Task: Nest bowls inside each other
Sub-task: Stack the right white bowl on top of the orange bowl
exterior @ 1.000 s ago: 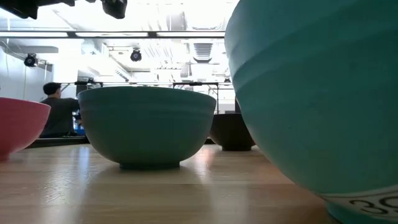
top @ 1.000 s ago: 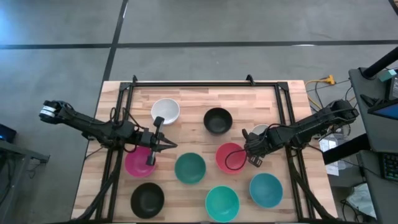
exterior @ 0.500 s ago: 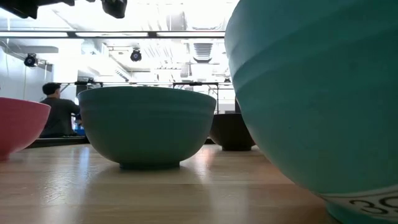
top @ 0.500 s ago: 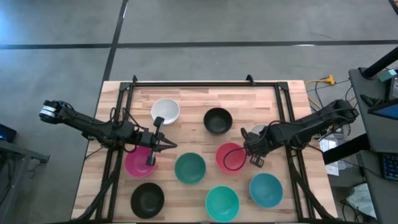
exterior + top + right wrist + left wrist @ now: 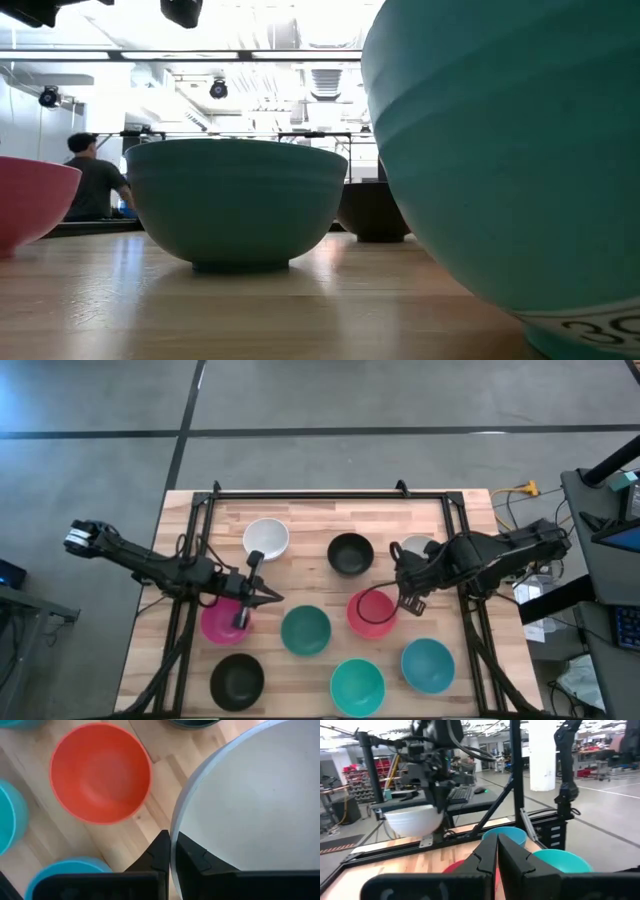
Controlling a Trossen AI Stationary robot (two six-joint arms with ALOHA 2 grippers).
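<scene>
Over the past second the right gripper [image 5: 408, 598] drew back from the red-pink bowl [image 5: 372, 614] toward the table's far right, carrying a white bowl [image 5: 418, 547] whose rim was pinched between its closed fingers; in the right wrist view that white bowl [image 5: 250, 805] hung above the wood with nothing inside it. The left gripper [image 5: 243, 603] stayed over the magenta bowl [image 5: 222, 619], fingers pressed together with nothing between them.

On the table [image 5: 310, 520] the other bowls sat singly, none nested and each empty: a second white bowl [image 5: 266, 539] at the far left, a black bowl [image 5: 350, 553] at the far middle, the dark teal bowl [image 5: 305, 630] in the centre between the magenta and red-pink ones, and along the near edge another black bowl [image 5: 238, 681], the turquoise bowl [image 5: 357, 686] and the blue bowl [image 5: 428, 664]. A person [image 5: 92, 185] sat in the room beyond the table.
</scene>
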